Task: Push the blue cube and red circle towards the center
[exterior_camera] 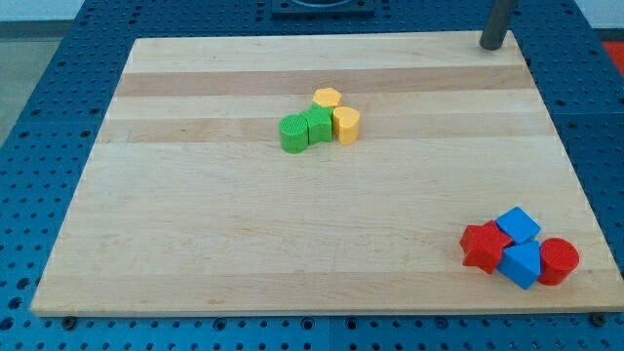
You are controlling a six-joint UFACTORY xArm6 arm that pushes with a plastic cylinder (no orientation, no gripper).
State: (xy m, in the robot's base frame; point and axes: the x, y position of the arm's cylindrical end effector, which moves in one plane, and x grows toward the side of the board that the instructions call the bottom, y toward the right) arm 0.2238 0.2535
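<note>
A blue cube point(517, 225) and a red circle point(559, 260) lie in a tight cluster at the board's bottom right corner. A second blue block point(521, 265) sits between them, and a red star-shaped block point(484, 247) touches the cluster's left side. My tip point(491, 44) rests at the board's top right edge, far above the cluster and touching no block.
Near the board's middle top, a green round block point(292, 134), a green star-shaped block, a yellow hexagon block point(328, 97) and a yellow heart-shaped block point(346, 126) sit bunched together. The wooden board point(195, 214) lies on a blue perforated table.
</note>
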